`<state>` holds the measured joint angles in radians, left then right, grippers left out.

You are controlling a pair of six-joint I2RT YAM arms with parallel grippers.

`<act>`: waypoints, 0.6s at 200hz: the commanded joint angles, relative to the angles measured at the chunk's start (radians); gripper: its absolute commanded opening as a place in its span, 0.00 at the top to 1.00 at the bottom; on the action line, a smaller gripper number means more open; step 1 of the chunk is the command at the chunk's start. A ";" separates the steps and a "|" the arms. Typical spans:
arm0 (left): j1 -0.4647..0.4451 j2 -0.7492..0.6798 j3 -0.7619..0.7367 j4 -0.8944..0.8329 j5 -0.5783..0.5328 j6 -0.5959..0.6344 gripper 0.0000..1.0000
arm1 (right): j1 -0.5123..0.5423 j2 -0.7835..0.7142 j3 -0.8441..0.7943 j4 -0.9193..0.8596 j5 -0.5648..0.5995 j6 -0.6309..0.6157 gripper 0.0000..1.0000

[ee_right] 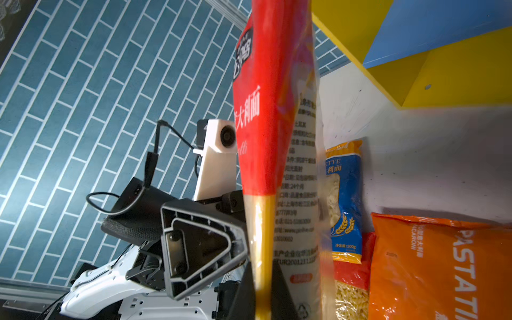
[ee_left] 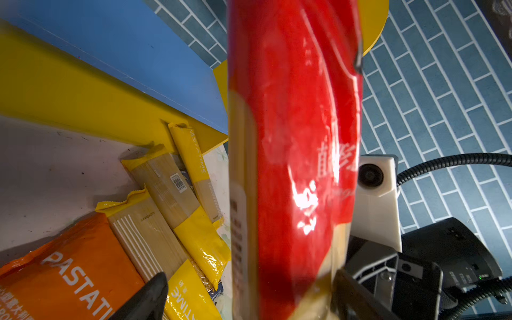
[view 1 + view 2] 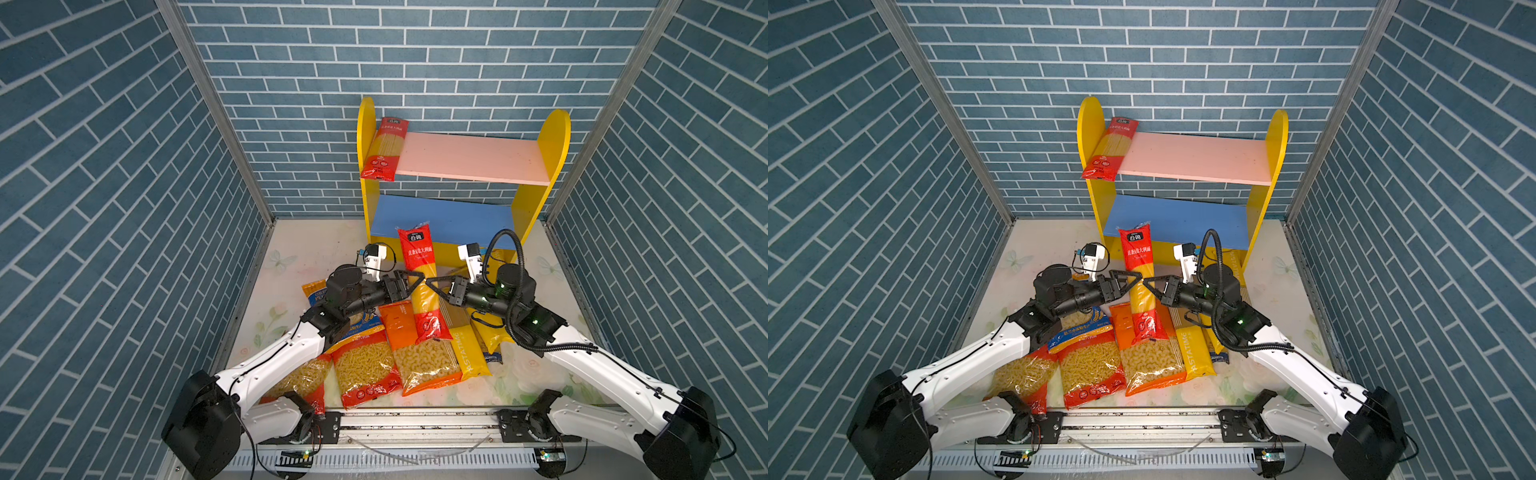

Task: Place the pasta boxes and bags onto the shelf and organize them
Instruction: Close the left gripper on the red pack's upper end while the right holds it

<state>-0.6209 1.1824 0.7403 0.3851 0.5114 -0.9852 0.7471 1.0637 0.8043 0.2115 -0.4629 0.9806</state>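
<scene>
Jaws of the right gripper pinch shut on the red spaghetti pack at mid-length, and the left gripper stands wide open astride it. The pack rises upright over the other packets on the worktop, its top leaning toward the shelf. Beyond, the blue lower board is bare, and the pink upper board bears one red pack at its left end.

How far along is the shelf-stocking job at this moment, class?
Done: one red spaghetti pack lies on the pink upper board. In hand: a second red spaghetti pack is upright, clamped by the right gripper, the open left gripper straddling it. Left: the pile on the table, including an orange bag and yellow spaghetti packs; the blue lower board looks bare.
</scene>
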 commanded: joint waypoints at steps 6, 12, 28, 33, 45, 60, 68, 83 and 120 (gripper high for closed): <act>0.008 0.026 0.048 0.059 0.050 0.000 0.10 | 0.034 -0.009 0.063 0.205 -0.034 0.030 1.00; 0.013 0.035 0.055 0.057 0.060 0.007 0.13 | 0.040 -0.007 0.062 0.211 -0.032 0.031 1.00; 0.031 0.053 0.060 0.089 0.084 -0.004 0.23 | 0.047 -0.007 0.053 0.216 -0.021 0.041 1.00; 0.039 0.055 0.060 0.109 0.092 -0.014 0.27 | 0.049 -0.008 0.048 0.214 -0.018 0.045 1.00; 0.056 0.057 0.056 0.153 0.111 -0.035 0.35 | 0.049 -0.015 0.032 0.208 0.000 0.053 1.00; 0.071 0.057 0.064 0.166 0.131 -0.039 0.47 | 0.048 -0.016 0.015 0.211 0.029 0.066 1.00; 0.076 0.059 0.072 0.160 0.140 -0.035 0.52 | 0.049 -0.009 0.016 0.215 0.030 0.072 1.00; 0.077 0.070 0.083 0.173 0.157 -0.044 0.63 | 0.049 0.018 0.031 0.208 0.012 0.081 0.90; 0.080 0.092 0.093 0.262 0.184 -0.111 0.75 | 0.049 0.028 0.016 0.156 0.030 0.074 0.59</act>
<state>-0.5350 1.2625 0.7937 0.5251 0.6510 -1.0504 0.7826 1.1053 0.8036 0.2546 -0.4267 1.0473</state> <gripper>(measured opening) 0.304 0.351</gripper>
